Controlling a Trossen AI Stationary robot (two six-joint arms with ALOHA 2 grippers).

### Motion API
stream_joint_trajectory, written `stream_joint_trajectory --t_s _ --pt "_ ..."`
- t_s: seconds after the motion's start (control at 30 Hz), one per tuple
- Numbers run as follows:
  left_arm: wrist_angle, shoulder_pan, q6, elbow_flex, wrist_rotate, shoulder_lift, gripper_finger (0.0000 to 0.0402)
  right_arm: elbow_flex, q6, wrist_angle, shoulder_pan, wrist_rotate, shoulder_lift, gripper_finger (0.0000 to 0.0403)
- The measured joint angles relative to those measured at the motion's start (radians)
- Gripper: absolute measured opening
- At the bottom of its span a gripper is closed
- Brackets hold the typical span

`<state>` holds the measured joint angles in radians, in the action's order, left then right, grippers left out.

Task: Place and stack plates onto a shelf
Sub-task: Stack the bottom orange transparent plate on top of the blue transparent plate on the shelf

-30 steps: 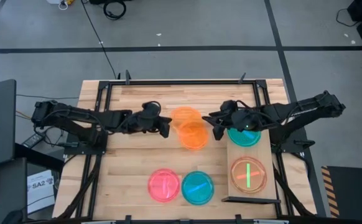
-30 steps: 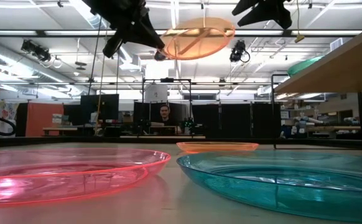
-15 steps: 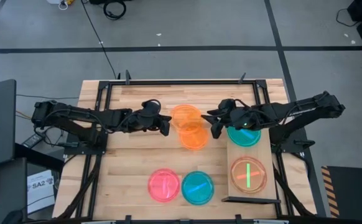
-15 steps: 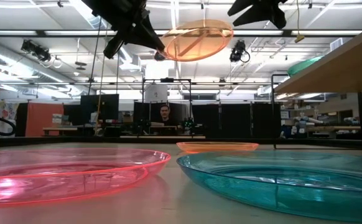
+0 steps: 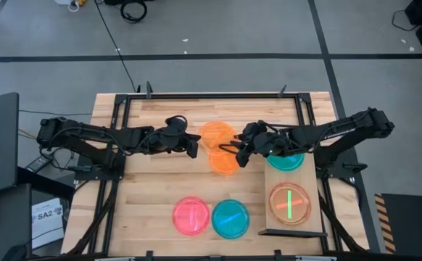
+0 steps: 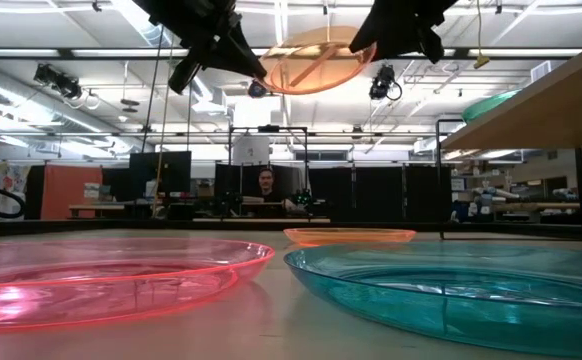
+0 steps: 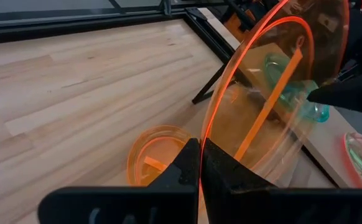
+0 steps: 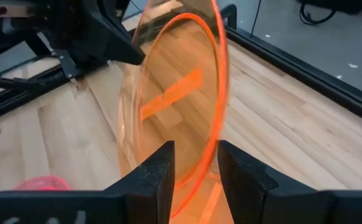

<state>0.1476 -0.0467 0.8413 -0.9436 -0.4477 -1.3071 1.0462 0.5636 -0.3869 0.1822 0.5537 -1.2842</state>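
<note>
The left gripper pinches the left rim of an orange plate, holding it above the desk over a second orange plate. The right gripper, fingers spread, straddles the raised plate's right rim, left of the shelf carrying a teal plate.

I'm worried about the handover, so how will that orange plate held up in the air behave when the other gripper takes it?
The orange plate looks thin, probably light, slightly flexible. Its glossy rim may slip between the right gripper fingers straddling it. The left gripper pinches only one edge, so it could pivot.
</note>
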Motion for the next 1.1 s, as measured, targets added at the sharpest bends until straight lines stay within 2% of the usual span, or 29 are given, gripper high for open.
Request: stream_joint_trajectory --t_s 0.4,0.57,0.87,1.1 --pt "0.007 0.0 0.003 0.0 0.0 -0.002 0.0007 0.0 -0.017 0.013 0.0 0.001 0.055 0.0112" --pt "0.007 0.0 0.003 0.0 0.0 -0.002 0.0007 0.0 -0.017 0.015 0.0 0.0 0.044 0.0086" --pt "0.008 0.0 0.002 0.0 -0.001 -0.002 0.0007 0.0 -0.017 0.009 -0.002 0.013 0.043 0.0013" --pt "0.008 -0.002 0.003 0.0 -0.001 -0.002 0.0008 0.0 -0.018 0.01 -0.003 0.015 0.043 0.001"
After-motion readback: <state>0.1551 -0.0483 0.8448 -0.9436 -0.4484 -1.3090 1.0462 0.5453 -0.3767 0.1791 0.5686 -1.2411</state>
